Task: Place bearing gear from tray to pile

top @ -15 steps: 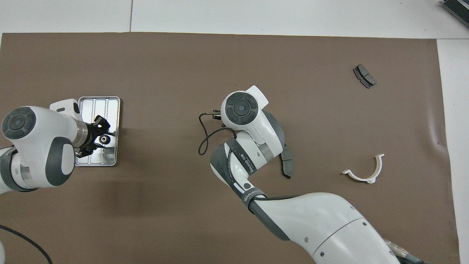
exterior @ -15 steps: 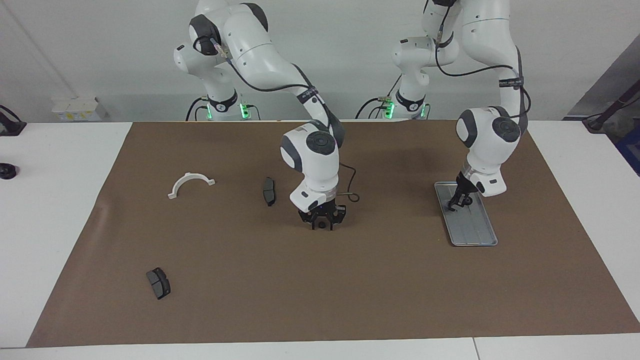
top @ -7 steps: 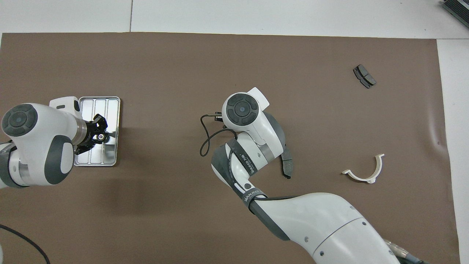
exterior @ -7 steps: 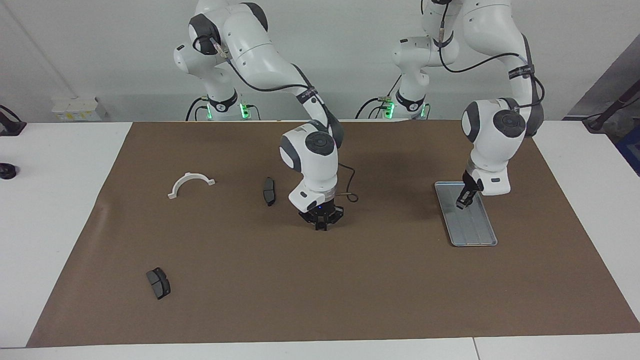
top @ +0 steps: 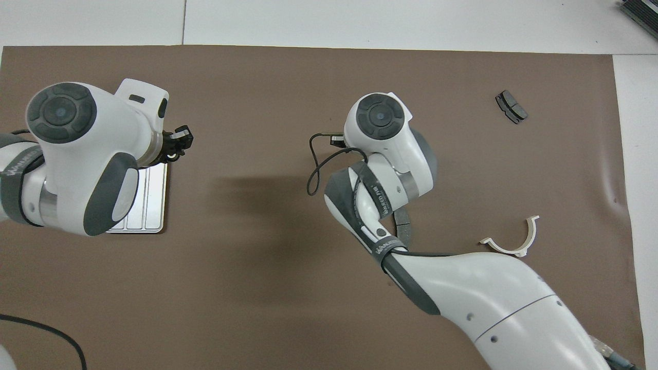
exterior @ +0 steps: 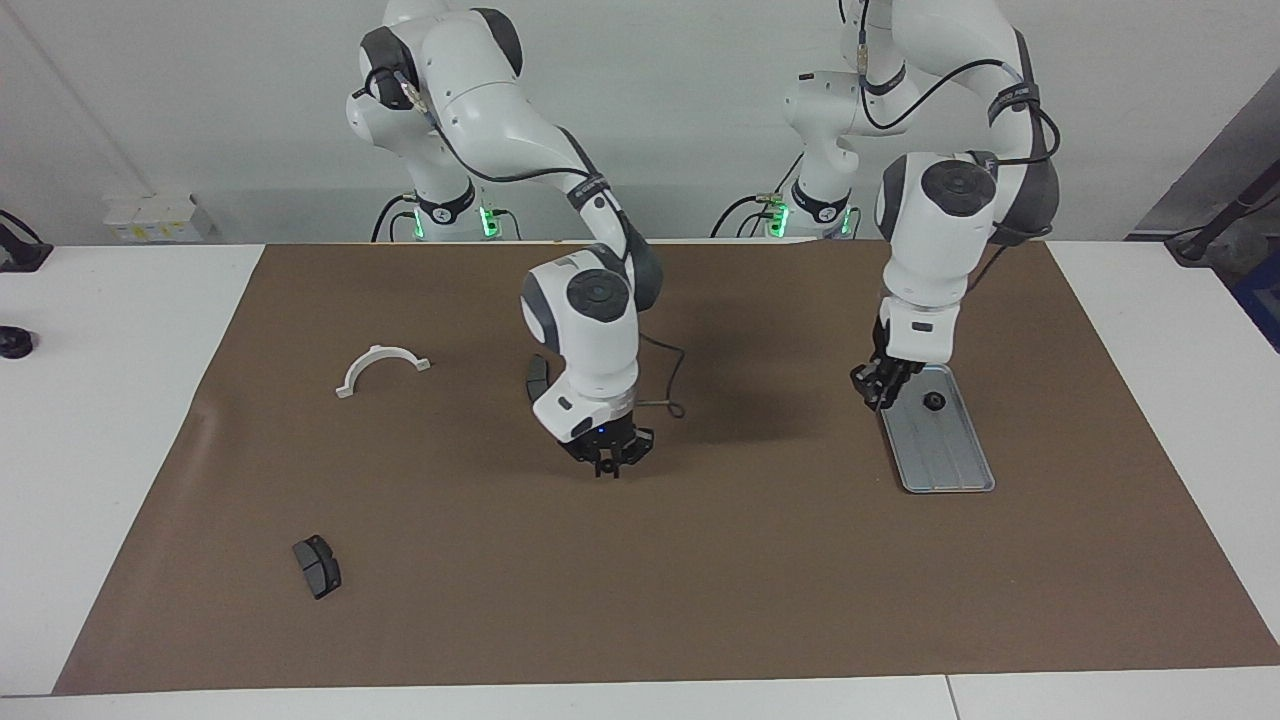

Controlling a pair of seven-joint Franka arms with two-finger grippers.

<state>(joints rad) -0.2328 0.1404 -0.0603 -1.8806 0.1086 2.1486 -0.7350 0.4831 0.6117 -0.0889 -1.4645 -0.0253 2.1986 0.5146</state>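
Observation:
The silver-grey tray point(exterior: 945, 455) lies toward the left arm's end of the mat. In the overhead view the left arm covers most of the tray point(top: 149, 205). One small black gear point(exterior: 933, 402) lies on the tray, at its end nearer to the robots. My left gripper point(exterior: 878, 386) hangs raised over the tray's nearer corner, apart from that gear; it also shows in the overhead view point(top: 177, 145). My right gripper point(exterior: 606, 466) is over the middle of the mat, shut on a small black gear that barely shows. No pile of gears is in view.
A white curved bracket point(exterior: 382, 365) point(top: 511, 241) lies toward the right arm's end. One dark brake pad point(exterior: 317, 565) point(top: 511, 107) lies farther from the robots. Another brake pad point(exterior: 537, 378) lies beside the right arm's wrist. A cable loops off that wrist.
My left gripper shut on a gear on the tray, rose and moved off with it. My right gripper shut on the gear on the mat and carried it toward the right arm's end.

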